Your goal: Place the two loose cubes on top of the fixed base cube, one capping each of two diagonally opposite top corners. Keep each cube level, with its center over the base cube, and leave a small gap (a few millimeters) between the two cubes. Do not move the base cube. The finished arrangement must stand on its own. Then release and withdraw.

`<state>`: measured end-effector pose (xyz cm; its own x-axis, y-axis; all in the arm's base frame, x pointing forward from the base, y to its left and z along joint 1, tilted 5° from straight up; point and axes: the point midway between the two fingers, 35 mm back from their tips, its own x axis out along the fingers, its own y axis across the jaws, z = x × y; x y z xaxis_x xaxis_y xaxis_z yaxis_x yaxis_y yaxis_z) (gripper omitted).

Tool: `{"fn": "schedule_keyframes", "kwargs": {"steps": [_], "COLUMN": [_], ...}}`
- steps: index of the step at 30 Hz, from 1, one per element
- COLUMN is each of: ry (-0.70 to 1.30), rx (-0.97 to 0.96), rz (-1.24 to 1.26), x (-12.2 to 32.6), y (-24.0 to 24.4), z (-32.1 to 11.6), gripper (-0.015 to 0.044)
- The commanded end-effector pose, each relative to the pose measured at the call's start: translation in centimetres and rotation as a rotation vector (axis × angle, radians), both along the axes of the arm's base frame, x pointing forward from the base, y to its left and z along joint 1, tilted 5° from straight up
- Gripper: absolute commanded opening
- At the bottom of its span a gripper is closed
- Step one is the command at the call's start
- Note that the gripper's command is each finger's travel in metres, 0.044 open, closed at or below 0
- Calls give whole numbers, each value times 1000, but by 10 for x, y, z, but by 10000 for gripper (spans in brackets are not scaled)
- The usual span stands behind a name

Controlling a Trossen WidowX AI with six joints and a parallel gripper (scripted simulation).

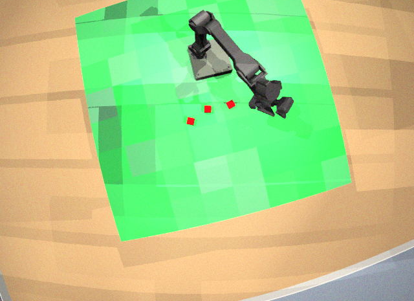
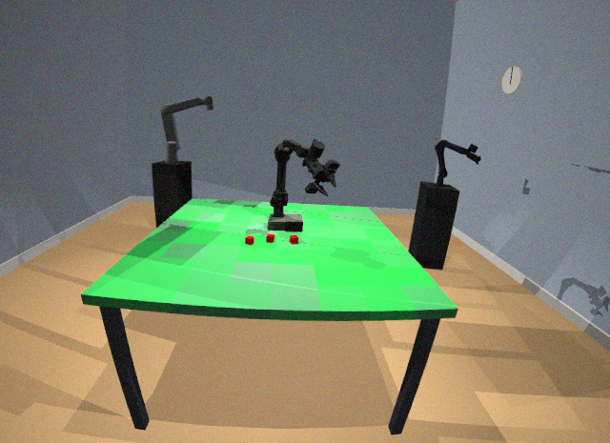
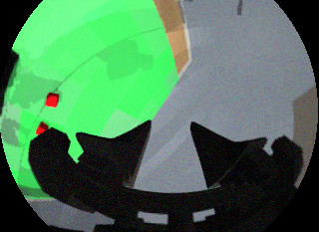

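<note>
Three small red cubes stand apart on the green table top in a loose row in front of the arm's base: a left cube [image 1: 190, 121] [image 2: 250, 240], a middle cube [image 1: 207, 109] [image 2: 270, 238] and a right cube [image 1: 230, 104] [image 2: 294, 239]. They look alike, so I cannot tell which is the fixed base cube. The wrist view shows two of them at its left, one red cube [image 3: 52, 100] whole and another red cube [image 3: 42, 128] partly behind the gripper. My gripper [image 1: 279, 116] [image 2: 331, 190] [image 3: 170, 123] is open and empty, high above the table and right of the cubes.
The arm's base plate [image 1: 213, 65] [image 2: 285, 223] stands behind the cubes. The green table top [image 1: 150, 197] [image 2: 196, 281] ends at a straight front edge. Two other arms stand on black pedestals [image 2: 172, 187] [image 2: 433, 222] beyond the table, one on each side.
</note>
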<state>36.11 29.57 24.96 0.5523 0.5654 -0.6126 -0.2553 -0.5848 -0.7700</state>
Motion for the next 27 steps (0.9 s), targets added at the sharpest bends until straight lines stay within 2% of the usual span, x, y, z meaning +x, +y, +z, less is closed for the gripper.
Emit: {"fn": "schedule_keyframes", "kwargs": {"steps": [1, 10, 21, 27], "ry": [147, 481, 876, 929], "rx": [-55, -166, -288, -304], "rz": [-148, -509, -958, -1018], "x": [8, 1, -54, -64], "y": [-41, -142, -251, -263], "z": [-33, -95, -140, -143], "gripper": [265, 265, 265, 265]}}
